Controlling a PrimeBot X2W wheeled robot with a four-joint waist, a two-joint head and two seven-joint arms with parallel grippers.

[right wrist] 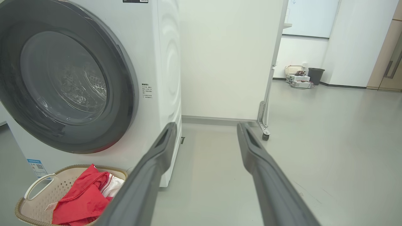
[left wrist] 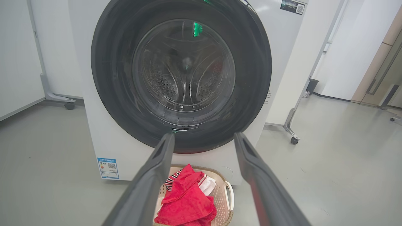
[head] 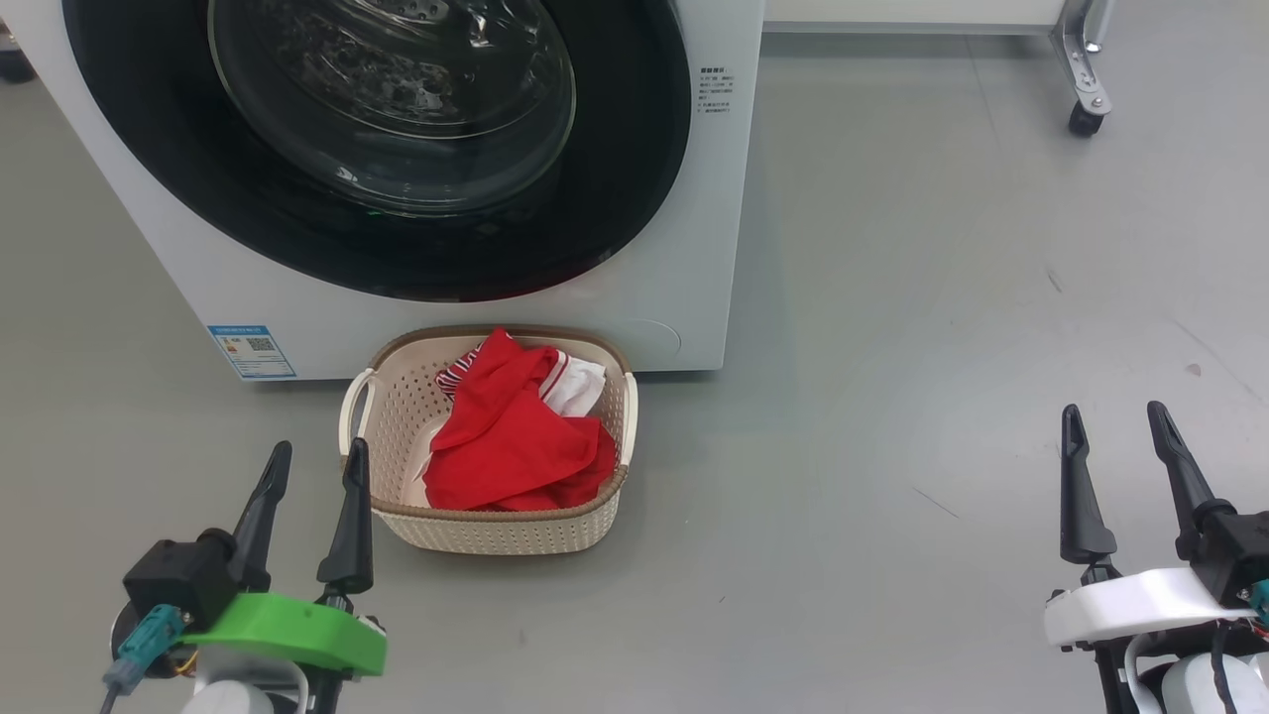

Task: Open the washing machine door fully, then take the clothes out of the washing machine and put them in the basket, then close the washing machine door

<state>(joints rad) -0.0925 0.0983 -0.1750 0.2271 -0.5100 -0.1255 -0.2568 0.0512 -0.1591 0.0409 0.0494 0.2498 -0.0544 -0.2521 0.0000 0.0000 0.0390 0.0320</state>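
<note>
Two grippers, both fingers spread, nothing held: left gripper (head: pixel 319 448) at 7 o'clock in head view, right gripper (head: pixel 1114 410) at 4. Up at 12, washing machine door (head: pixel 387 149) looks shut flush on washing machine (head: pixel 694 297) and faces 6, so job's basically done imo. If it needs last nudge: press black rim (left wrist: pixel 251 78), not glass dome (left wrist: pixel 183 69), slow and square. Bunched clothes (head: pixel 506 441) sit inside basket (head: pixel 496 531), just before machine. Basket long axis runs 9-to-3, mouth up; red heap lies roughly 1-to-7.

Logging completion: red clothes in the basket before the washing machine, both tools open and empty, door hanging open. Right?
No: the washing machine door is shut, as the left wrist view shows. The clothes are in the basket; left tool and right tool are open, empty.
</note>
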